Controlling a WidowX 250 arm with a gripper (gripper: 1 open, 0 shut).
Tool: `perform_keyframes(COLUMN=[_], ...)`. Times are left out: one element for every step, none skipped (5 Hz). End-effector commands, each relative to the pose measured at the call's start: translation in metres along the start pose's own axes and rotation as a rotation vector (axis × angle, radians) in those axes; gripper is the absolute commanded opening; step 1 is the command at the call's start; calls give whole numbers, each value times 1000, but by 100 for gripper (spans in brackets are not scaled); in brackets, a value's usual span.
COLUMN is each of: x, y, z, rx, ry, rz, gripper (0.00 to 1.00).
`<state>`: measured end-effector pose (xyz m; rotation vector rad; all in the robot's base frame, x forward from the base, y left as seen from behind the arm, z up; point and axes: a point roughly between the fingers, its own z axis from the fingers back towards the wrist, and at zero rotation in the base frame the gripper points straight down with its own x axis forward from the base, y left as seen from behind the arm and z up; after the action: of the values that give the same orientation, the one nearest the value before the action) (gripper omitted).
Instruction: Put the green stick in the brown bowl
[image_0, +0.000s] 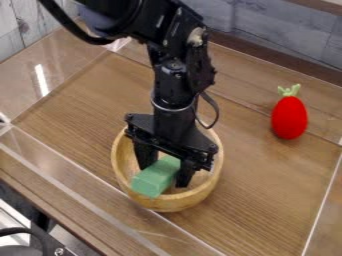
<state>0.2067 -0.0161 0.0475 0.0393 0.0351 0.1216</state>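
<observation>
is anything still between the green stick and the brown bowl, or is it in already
Nothing visible stands in the way. The green stick already lies inside the brown bowl, toward its near-left side, with the hand directly above it, pointing down into the bowl. The strawberry toy sits far off to the right.
</observation>
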Motion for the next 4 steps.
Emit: perform_keyframes(x=[14, 22, 36, 53], y=[-1, 1, 2, 2], z=[22, 36, 50, 62], rx=[-24, -43, -59, -78], ry=[-52, -70, -95, -123], rz=[14, 34, 58, 76], gripper=[100, 100, 100, 100])
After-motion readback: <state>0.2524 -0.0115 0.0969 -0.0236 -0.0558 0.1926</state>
